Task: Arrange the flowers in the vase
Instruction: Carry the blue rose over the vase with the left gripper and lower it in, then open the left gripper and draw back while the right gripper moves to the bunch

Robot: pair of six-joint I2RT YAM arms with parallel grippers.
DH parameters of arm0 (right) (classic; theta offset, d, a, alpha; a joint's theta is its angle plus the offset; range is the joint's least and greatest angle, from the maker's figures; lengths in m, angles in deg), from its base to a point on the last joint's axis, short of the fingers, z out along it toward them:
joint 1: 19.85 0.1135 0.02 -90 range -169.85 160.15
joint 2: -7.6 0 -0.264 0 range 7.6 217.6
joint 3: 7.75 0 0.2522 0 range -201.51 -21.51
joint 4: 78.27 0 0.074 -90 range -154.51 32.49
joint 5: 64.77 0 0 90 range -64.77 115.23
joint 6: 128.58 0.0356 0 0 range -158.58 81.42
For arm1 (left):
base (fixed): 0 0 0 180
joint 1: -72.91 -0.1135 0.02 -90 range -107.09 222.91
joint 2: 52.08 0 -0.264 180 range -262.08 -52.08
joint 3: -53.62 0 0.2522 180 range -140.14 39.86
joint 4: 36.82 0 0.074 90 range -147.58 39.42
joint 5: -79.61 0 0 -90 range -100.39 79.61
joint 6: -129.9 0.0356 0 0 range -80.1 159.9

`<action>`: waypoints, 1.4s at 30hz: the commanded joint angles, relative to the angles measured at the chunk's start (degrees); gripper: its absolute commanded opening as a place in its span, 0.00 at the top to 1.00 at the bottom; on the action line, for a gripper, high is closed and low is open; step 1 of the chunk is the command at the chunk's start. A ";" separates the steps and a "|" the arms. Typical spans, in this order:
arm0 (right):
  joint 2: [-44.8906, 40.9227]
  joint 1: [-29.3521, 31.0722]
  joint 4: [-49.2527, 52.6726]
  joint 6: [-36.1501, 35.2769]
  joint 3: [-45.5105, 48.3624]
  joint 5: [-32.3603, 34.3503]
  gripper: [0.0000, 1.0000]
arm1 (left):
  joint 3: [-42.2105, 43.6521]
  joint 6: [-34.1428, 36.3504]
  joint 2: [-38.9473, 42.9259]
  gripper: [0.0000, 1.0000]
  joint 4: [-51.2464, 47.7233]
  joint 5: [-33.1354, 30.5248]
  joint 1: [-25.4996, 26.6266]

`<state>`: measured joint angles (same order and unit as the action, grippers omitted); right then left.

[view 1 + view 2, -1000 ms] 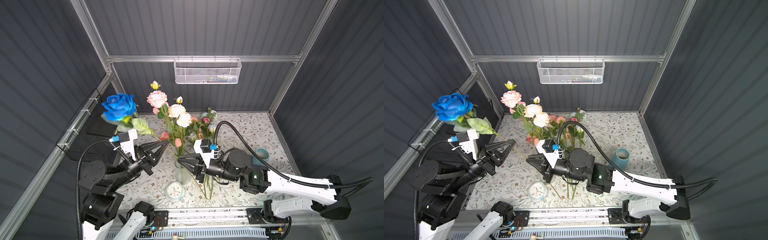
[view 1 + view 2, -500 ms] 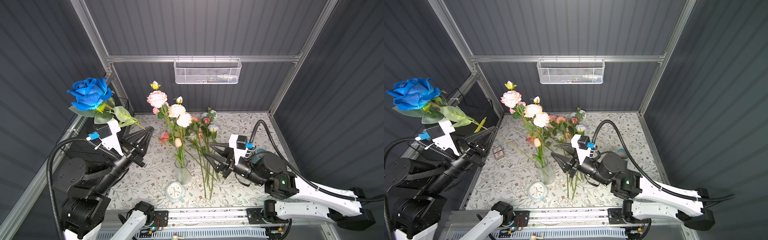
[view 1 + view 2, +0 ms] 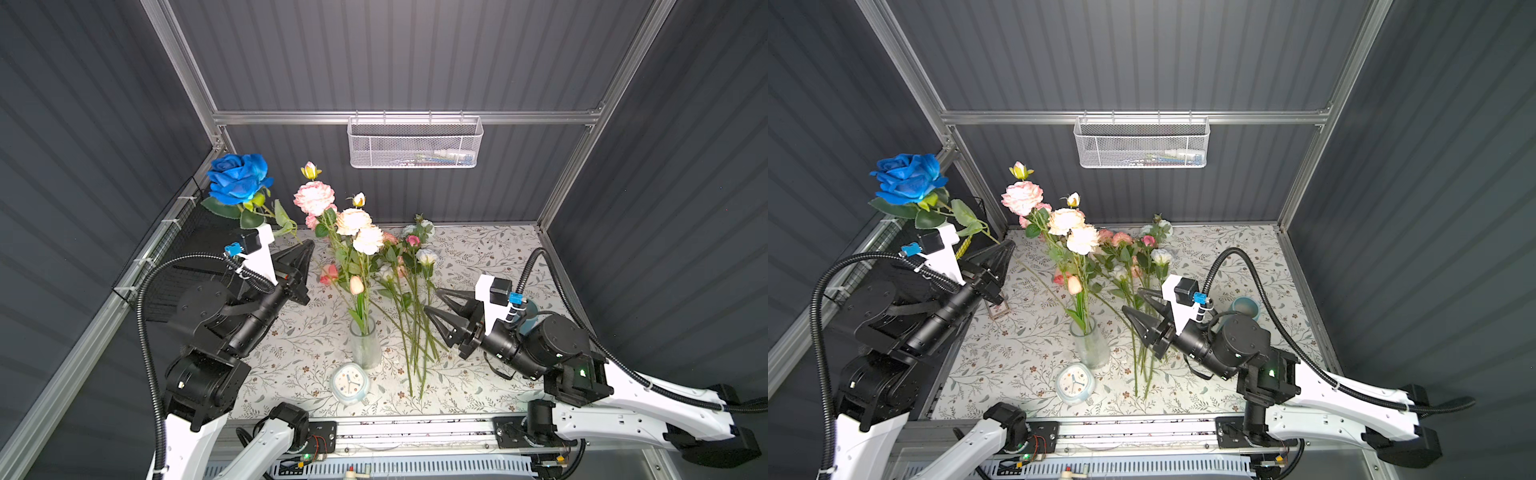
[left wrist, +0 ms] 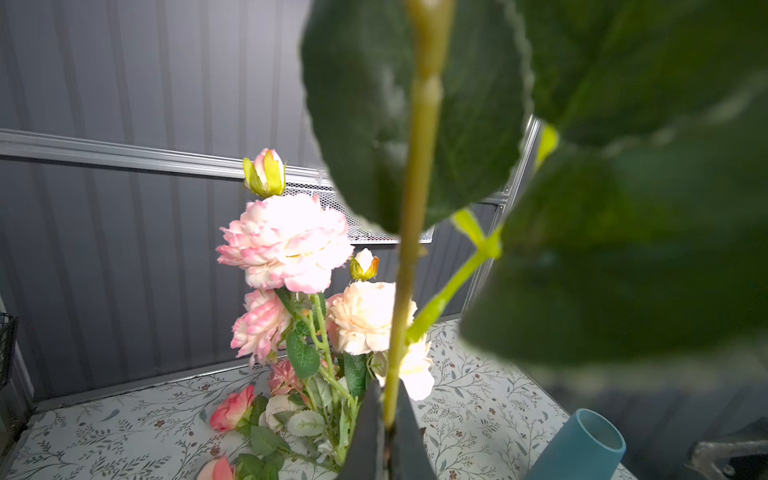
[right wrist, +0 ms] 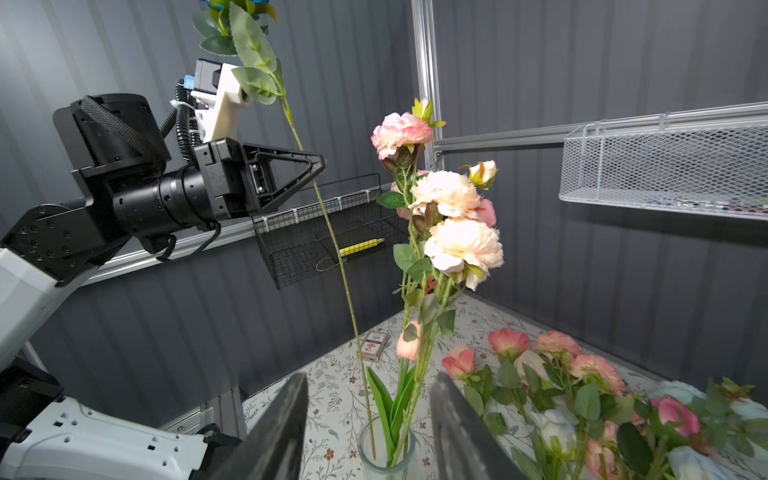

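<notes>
The left tool [image 3: 309, 246] is clamped on the stem of the deep blue rose [image 3: 237, 178], its bloom high to the left of the vase [image 3: 365, 345]. The right tool [image 3: 432, 300], jaws parted and empty, hangs just right of the vase. Only the right wrist view shows the stem's lower end inside the vase mouth.

Set high over the front edge in both top views, tilted steeply down toward the back wall [image 3: 374, 54], far enough to hold the whole table [image 3: 498, 249] and the hanging wire basket [image 3: 415, 145]. Fixed on the left wrist, peering close along the left tool [image 4: 386, 415] and up a blurred rose stem [image 4: 419, 166] toward the back wall. Fixed on the right wrist, gazing low across the table past the right tool [image 5: 369, 376] at the vase [image 5: 365, 453], sharing the tall pink and cream blooms [image 5: 449, 195] with the left wrist view.
</notes>
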<state>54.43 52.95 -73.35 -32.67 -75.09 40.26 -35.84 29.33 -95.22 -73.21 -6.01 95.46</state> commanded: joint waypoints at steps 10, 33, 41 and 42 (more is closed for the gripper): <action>-1.48 -0.64 0.25 0.06 2.03 2.53 0.49 | 7.18 -1.55 -0.48 1.00 3.12 2.24 -0.13; 3.06 -7.50 1.10 9.65 5.33 -1.67 0.37 | 4.78 -11.60 -0.14 0.05 -9.43 6.53 -0.13; 5.74 -13.11 4.92 15.70 7.38 -3.75 0.32 | 2.92 -14.16 5.04 0.00 -7.61 -3.46 -0.13; 6.26 -14.34 5.43 16.87 7.81 -4.57 0.32 | 3.21 -14.28 5.97 0.00 -7.29 -4.81 -0.13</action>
<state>59.90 40.86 -70.73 -19.75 -68.58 37.30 -31.19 16.61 -91.50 -81.84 -5.61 95.41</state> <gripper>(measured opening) 0.679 0.997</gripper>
